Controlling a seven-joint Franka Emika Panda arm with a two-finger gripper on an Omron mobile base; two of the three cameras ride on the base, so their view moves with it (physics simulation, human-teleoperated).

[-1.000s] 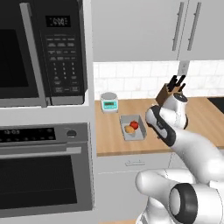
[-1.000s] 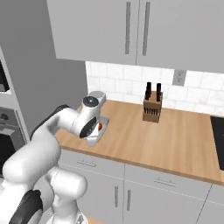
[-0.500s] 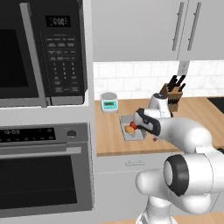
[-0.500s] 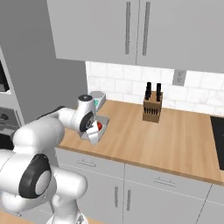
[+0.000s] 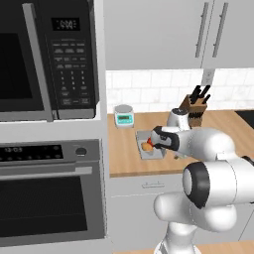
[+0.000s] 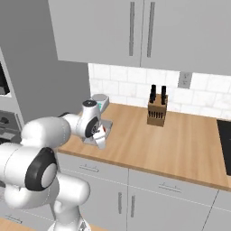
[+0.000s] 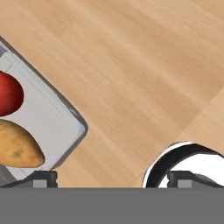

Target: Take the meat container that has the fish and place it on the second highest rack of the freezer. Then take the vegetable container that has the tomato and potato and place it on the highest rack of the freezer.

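Hovering low over the wooden counter [image 7: 131, 65], jaws spread apart, straddling the grey tray [image 7: 52, 127] corner; tomato [image 7: 8, 94] and potato [image 7: 17, 151] lying inside, touching.

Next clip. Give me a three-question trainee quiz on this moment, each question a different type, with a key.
1. True or false: the tomato and potato lie in the same tray.
2. Multiple choice: what stands against the wall right of the tray? A) kettle B) knife block C) toaster
3. Fill in: the tray rests on the wooden ____.

Key: 1 true; 2 B; 3 counter.
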